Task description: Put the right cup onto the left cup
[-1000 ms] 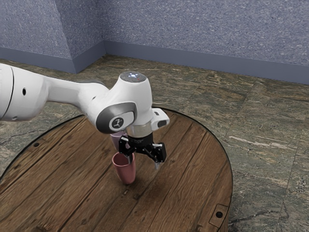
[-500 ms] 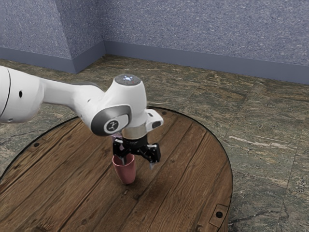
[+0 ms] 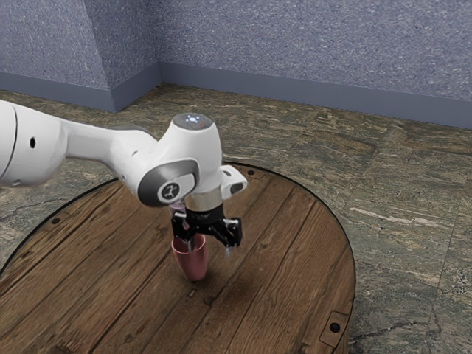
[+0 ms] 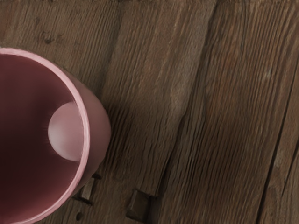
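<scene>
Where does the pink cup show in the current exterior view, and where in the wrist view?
Exterior view: the pink cup stands on the table, below and a little toward the exterior view's left of the picture's centre, under one side of the hand.
Wrist view: seen from above into its mouth, its rim cut off by the picture's edge, beside bare planks.
Shared landmark: the table's wooden planks with dark seams.

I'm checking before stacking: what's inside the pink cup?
Dark pink inner walls and a pale rounded patch, perhaps light, show inside the pink cup. Its depths are too dark to read, and in the exterior view the claw partly covers its mouth.
</scene>
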You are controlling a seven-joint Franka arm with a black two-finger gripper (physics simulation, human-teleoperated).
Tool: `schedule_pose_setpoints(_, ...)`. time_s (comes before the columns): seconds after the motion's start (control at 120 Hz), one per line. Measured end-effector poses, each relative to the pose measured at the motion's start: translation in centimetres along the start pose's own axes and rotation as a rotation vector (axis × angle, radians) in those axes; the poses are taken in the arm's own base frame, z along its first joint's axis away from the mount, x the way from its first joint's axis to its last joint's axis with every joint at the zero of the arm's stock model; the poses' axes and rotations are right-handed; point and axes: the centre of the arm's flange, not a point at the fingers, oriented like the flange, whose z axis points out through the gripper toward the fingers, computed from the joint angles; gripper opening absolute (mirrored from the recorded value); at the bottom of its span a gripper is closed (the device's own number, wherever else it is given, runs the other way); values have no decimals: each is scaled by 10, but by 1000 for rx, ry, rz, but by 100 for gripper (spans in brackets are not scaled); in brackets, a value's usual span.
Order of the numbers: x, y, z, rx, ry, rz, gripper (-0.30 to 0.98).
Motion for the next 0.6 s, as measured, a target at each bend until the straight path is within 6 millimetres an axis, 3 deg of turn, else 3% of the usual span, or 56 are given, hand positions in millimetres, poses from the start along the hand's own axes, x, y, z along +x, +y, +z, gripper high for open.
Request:
schedule_pose_setpoints(0.2,22,-34,3,16,-9,-45,58)
schedule_pose_setpoints(0.425,37,-26,13,17,-11,5,57)
schedule_pose_setpoints(0.6,44,-26,35,17,-35,24,57)
